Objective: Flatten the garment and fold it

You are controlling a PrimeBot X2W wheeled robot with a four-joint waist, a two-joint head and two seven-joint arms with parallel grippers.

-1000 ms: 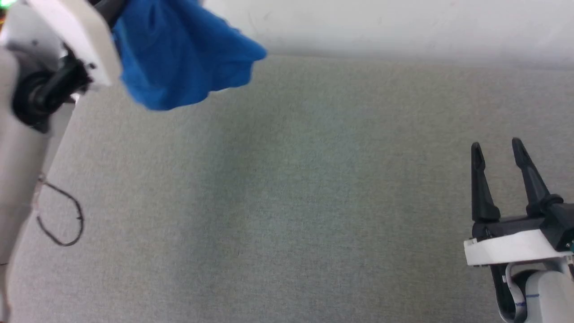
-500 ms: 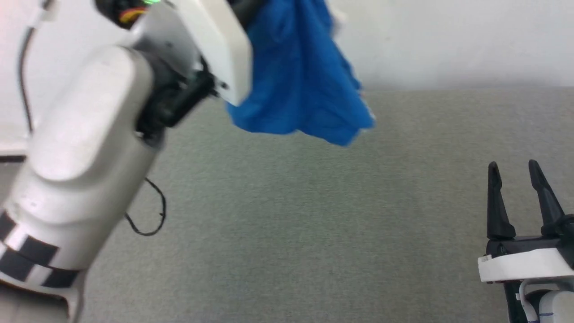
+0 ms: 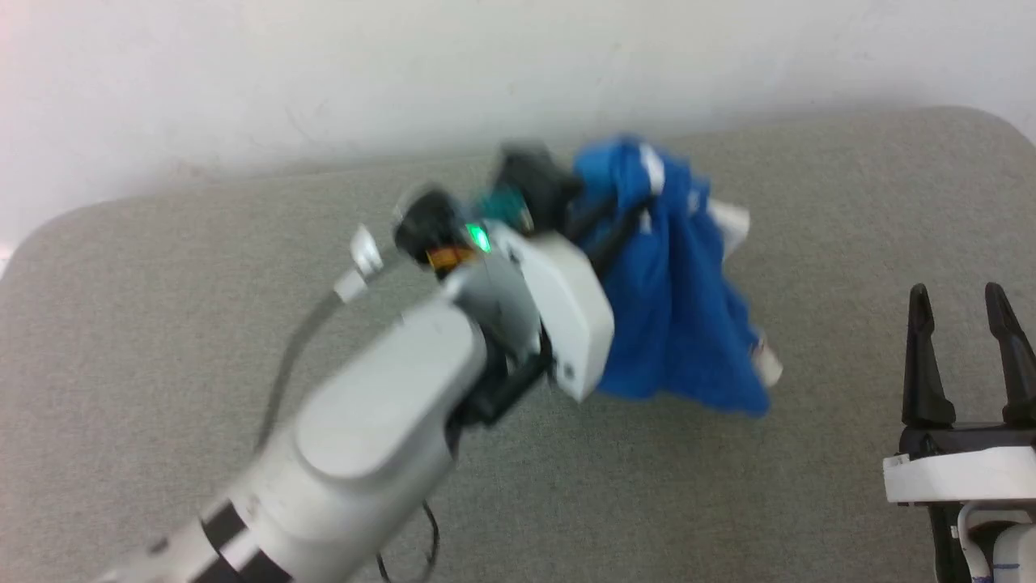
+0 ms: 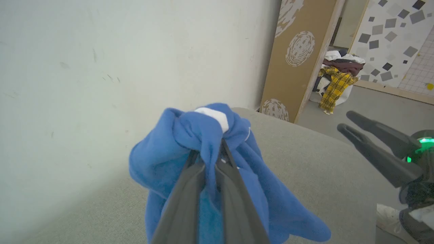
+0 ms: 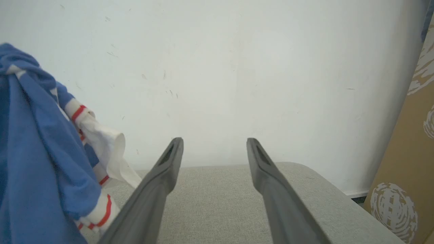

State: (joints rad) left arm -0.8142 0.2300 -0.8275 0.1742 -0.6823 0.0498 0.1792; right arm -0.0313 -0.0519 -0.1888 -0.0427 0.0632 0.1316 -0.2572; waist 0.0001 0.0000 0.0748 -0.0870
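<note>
The garment [image 3: 672,300] is a bright blue jersey with white, red-striped trim, bunched up and hanging above the grey table [image 3: 162,308]. My left gripper [image 4: 208,149] is shut on a fold near its top, and the cloth [image 4: 169,162] drapes down around both fingers. In the head view that gripper [image 3: 615,214] sits at the centre, its fingertips buried in the blue fabric. At the left of the right wrist view the garment [image 5: 37,162] hangs with a white sleeve end. My right gripper [image 3: 959,304] stands open at the lower right, apart from the cloth, with nothing between its fingers [image 5: 169,159].
A white wall [image 3: 405,73] runs along the table's far edge. Beyond the table's rounded right end [image 5: 305,173] leans a brown patterned board [image 4: 298,57], with a heap of clothes [image 4: 335,81] on the floor behind it. A thin black cable [image 3: 429,534] hangs by my left forearm.
The camera has shifted, bringing the table's far corners into view. My left arm has carried the garment from the upper left toward the centre and lower over the table. The right gripper stays open.
</note>
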